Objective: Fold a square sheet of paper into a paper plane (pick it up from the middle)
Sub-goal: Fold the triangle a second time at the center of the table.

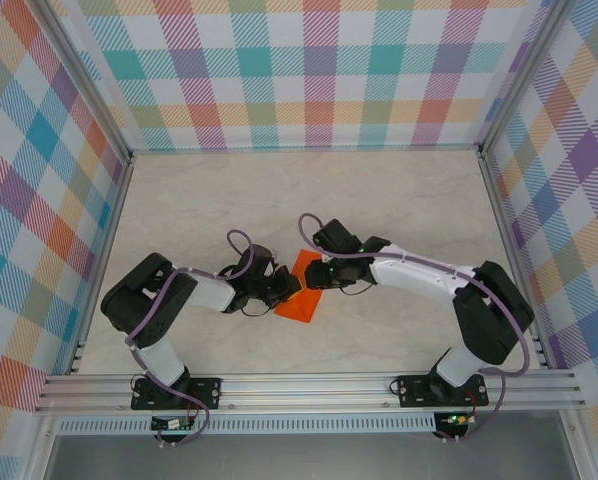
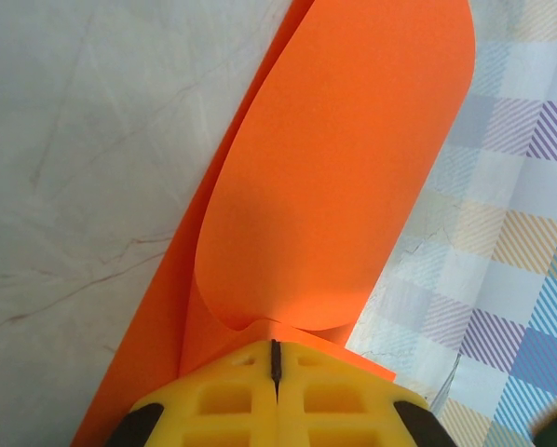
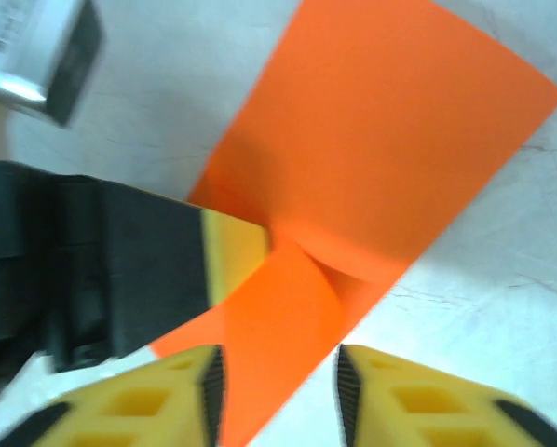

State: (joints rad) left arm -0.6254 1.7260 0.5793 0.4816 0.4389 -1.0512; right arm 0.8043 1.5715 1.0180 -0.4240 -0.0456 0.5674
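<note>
Orange paper (image 1: 299, 300) mid-tabletop, towards the near edge. Left fingers (image 2: 246, 372) pinch its curled fold; right fingers (image 3: 418, 396) stand apart above it. We judge it light, floppy: grip at creases.

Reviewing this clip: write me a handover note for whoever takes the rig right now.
Left gripper: jaws shut on the orange paper, pinching one edge; the sheet curls over above the pinch.
Right gripper: jaws open, above the paper, with nothing between them.
Paper: near the middle of the table, between the two grippers.
Done: sheet gripped and bent over.
Left: no pointed plane shape yet; the folds need creasing and finishing.
</note>
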